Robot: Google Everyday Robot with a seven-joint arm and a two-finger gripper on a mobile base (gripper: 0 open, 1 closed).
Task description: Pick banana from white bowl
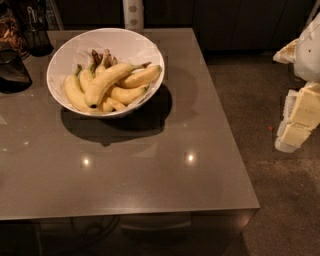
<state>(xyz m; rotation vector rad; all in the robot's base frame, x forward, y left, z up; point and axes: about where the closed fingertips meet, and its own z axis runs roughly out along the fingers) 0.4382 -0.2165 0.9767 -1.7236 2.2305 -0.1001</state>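
The white bowl stands on the far left part of the grey table. It holds several yellow bananas. The banana, the longest one, lies on top of the pile, slanting from its black tip at the lower left to its brownish stem at the upper right. A shorter banana lies just to its right. My gripper is at the right edge of the view, off the table and over the floor, well away from the bowl and holding nothing that I can see.
Dark containers and a dark jar stand at the table's far left. A white post rises behind the table. The table's right edge drops to a dark speckled floor.
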